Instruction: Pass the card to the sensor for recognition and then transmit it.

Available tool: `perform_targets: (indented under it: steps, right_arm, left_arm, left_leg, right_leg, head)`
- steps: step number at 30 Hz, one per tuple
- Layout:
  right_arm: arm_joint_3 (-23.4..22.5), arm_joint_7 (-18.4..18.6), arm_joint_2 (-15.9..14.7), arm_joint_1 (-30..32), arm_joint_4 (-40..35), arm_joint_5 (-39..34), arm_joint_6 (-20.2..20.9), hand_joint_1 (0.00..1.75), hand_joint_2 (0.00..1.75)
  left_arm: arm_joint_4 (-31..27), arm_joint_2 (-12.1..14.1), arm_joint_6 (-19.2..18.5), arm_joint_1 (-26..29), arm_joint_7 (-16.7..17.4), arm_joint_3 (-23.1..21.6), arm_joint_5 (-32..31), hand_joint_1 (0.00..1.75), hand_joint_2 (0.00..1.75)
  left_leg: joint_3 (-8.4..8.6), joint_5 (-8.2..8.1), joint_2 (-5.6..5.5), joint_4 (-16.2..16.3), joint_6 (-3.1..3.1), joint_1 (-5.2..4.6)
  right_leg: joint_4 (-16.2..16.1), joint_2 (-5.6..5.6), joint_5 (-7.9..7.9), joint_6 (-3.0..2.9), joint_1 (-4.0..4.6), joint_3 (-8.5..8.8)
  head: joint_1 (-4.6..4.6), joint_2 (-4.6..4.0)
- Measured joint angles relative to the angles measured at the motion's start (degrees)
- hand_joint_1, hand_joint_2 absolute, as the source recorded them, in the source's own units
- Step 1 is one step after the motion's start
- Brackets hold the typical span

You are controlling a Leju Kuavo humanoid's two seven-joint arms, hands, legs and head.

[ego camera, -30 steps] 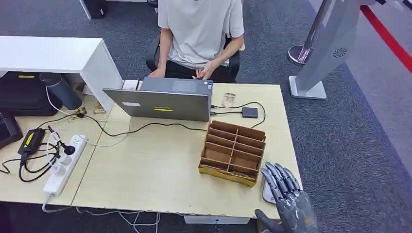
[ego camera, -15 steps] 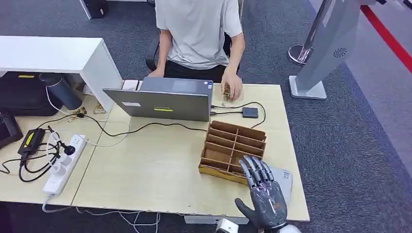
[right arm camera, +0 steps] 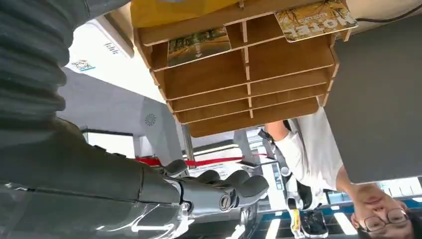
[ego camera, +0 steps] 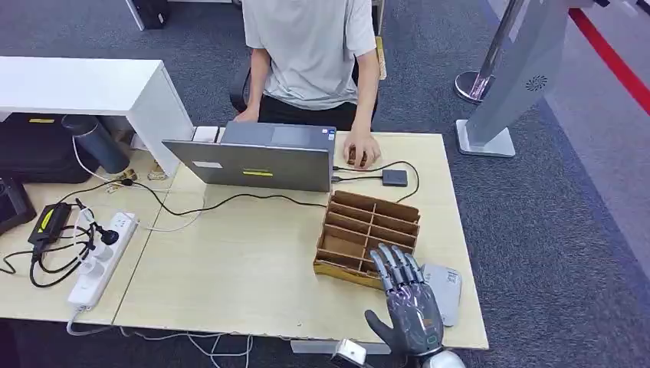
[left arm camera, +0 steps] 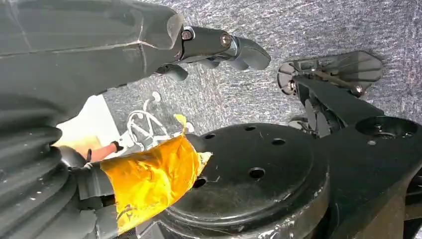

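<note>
**Robot's hand reaches the card rack; no card yet lifted**

At the near right corner of the table (ego camera: pixel 253 276), the robot's right hand (ego camera: pixel 406 303) hovers with its fingers (ego camera: pixel 392 264) spread apart and empty, their tips over the near edge of the wooden card rack (ego camera: pixel 369 238). Just beside the hand, flat at the table's right edge, lies a grey slab-like device (ego camera: pixel 444 290), probably the sensor the task calls for, though nothing in the frames confirms it. The right wrist view looks straight into the rack's compartments, where two cards sit in the front row: a dark printed card (right arm camera: pixel 199 45) in one slot and a printed hotel card (right arm camera: pixel 316 19) in another; the other compartments visible there look bare. Neither card is touched.

The left hand (left arm camera: pixel 219 47) hangs beside the robot's body above the carpet, fingers loosely apart and holding nothing.

Farther back, a cable runs across the middle of the table to an open laptop (ego camera: pixel 257 157) at the far edge, and a small black box (ego camera: pixel 395 178) sits beside it. A seated person in a light shirt rests a hand (ego camera: pixel 360 149) on something small at the far edge.

As a judgement, the task is at its opening step: picking a card, presenting it to the sensor and handing it on all remain to be done.
</note>
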Motion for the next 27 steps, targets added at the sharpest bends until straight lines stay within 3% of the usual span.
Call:
perform_targets:
  steps: [27]
  right_arm:
    - [-1.9,-1.5,5.7,-4.7,12.2,-0.1,-2.4,0.0,1.75]
  left_arm:
    - [0.0,-0.1,-0.4,-0.2,1.3,-0.3,-0.2,0.0,1.75]
  left_leg:
    - [0.0,0.01,0.0,0.0,-0.01,0.0]
  right_leg:
    - [0.0,0.0,0.0,0.0,0.0,0.0]
  head:
    - [0.0,0.0]
